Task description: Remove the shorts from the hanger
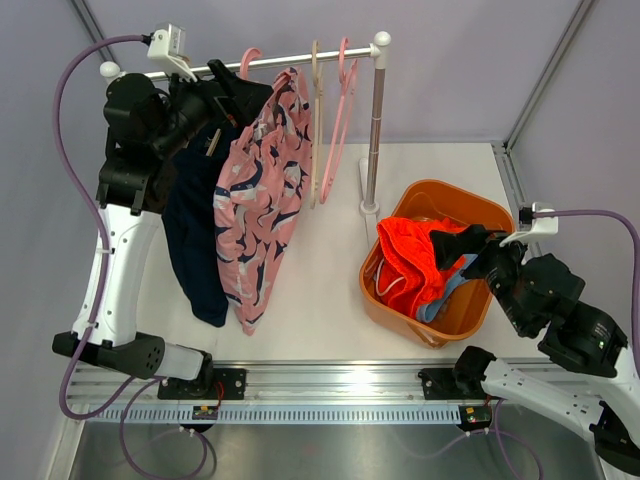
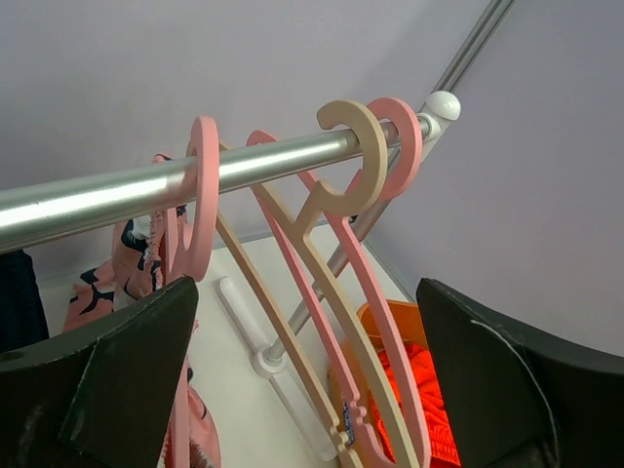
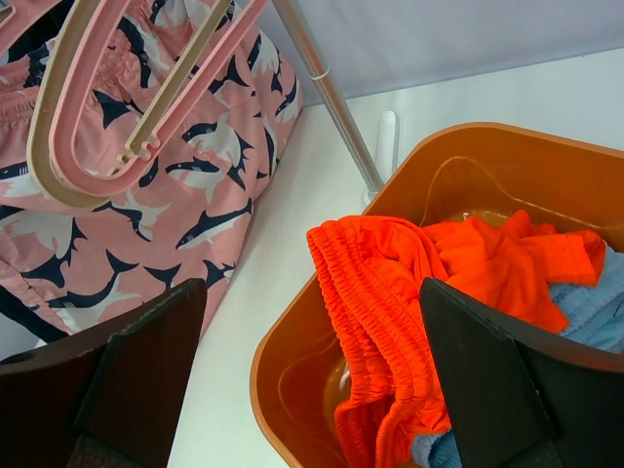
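Light blue shorts mostly under orange pair; top of navy shorts perhaps behind left arm.

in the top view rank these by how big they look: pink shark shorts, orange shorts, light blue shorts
1. pink shorts
2. orange shorts
3. light blue shorts, mostly buried in the basket, only a sliver shows

White table — orange tub, rack base.

Plain lavender-grey walls all round, slim metal corner struts, a white worktop evenly lit, ribbed aluminium rail along its near edge.
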Controlling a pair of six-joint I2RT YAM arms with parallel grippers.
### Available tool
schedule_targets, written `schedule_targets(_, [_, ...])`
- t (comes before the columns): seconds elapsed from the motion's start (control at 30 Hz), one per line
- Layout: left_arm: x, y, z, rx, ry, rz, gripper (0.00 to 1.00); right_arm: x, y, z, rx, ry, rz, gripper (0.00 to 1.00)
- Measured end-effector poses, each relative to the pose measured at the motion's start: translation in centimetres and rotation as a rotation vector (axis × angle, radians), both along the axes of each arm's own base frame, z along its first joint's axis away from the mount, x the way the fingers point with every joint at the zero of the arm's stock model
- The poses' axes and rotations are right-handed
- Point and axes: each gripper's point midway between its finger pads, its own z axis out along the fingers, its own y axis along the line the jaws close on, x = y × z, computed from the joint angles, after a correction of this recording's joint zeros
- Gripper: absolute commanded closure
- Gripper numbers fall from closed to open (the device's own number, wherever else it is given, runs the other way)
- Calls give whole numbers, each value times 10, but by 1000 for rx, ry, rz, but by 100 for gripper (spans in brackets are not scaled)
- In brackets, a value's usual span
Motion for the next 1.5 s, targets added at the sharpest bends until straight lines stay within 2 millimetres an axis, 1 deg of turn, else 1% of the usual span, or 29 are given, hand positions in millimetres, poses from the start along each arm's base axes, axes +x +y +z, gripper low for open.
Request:
schedule_targets(0.13, [4,6,0,22,-15,38,2,1,2,-1,-6,5,1,0])
schedule_targets(0.17, [6,8,-1,30,-16,53,3,2,3,-2,-8,7,2,0])
schedule_targets(0.3, [15,14,-13,72,-7,91,9,4,6,-4,-21,16,5,1])
schedule_targets(0.43, [31,13,-34,115,20,105,9,6,11,-7,-36,25,13,0])
schedule_targets(0.6, [60,10,-76,172,97,113,9,8,16,-10,-50,34,24,1])
schedule_targets(0.7, [75,10,-97,199,131,126,10,9,18,-10,-52,35,29,0])
schedule_targets(0.83, [86,11,-105,224,130,155,13,11,20,-8,-45,28,31,1])
schedule_targets(0.97, [90,8,-105,261,102,179,20,11,21,-7,-43,24,31,1])
schedule_targets(1.0, [90,6,-104,272,94,183,25,11,21,-6,-42,23,31,1])
schedule_targets(1.07, [90,2,-104,286,85,185,30,12,21,-7,-42,22,31,1])
schedule_targets(1.1, [90,1,-104,294,81,187,36,12,22,-7,-42,23,31,1])
schedule_targets(1.2, [89,-3,-104,312,73,193,43,13,23,-9,-47,24,32,1])
schedule_targets(1.23, [89,-3,-104,320,69,196,49,14,24,-10,-50,26,31,1])
schedule_targets(1.33, [91,-1,-103,333,55,211,55,15,26,-13,-60,32,32,1])
schedule_targets(1.5, [92,3,-102,351,44,229,74,18,29,-19,-80,43,33,1])
